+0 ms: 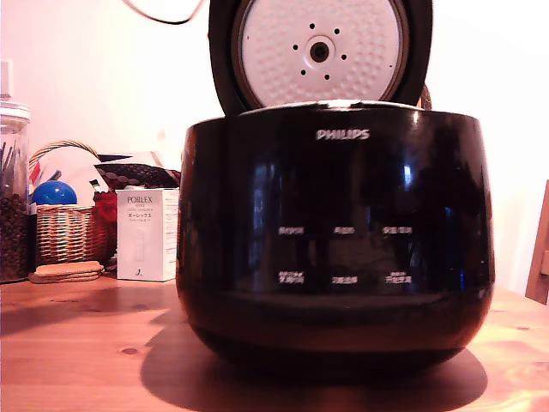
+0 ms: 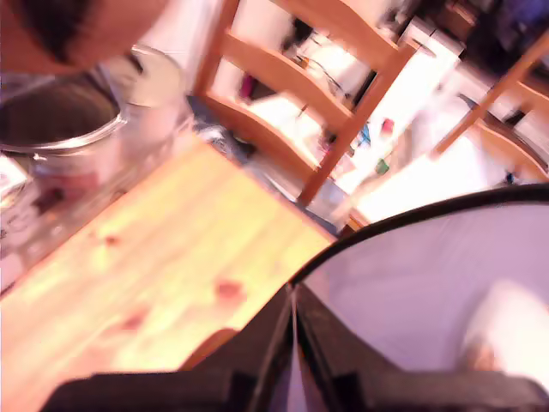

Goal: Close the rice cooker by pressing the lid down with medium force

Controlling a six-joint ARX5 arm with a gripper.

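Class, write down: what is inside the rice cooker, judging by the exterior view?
The rice cooker hides its inside behind its black front wall. Only the raised lid shows above the rim, white perforated underside and central knob facing the camera.

Exterior camera sits low at table (image 1: 69, 343) height, close up, facing the rice cooker (image 1: 334, 249) front-on; wrist camera tilts down from above, sharing lid (image 1: 274, 43) and table.

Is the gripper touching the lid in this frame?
Cannot tell. In the wrist view the gripper sits right by the lid, but blur hides any contact or gap. The exterior view shows the lid raised, no gripper.
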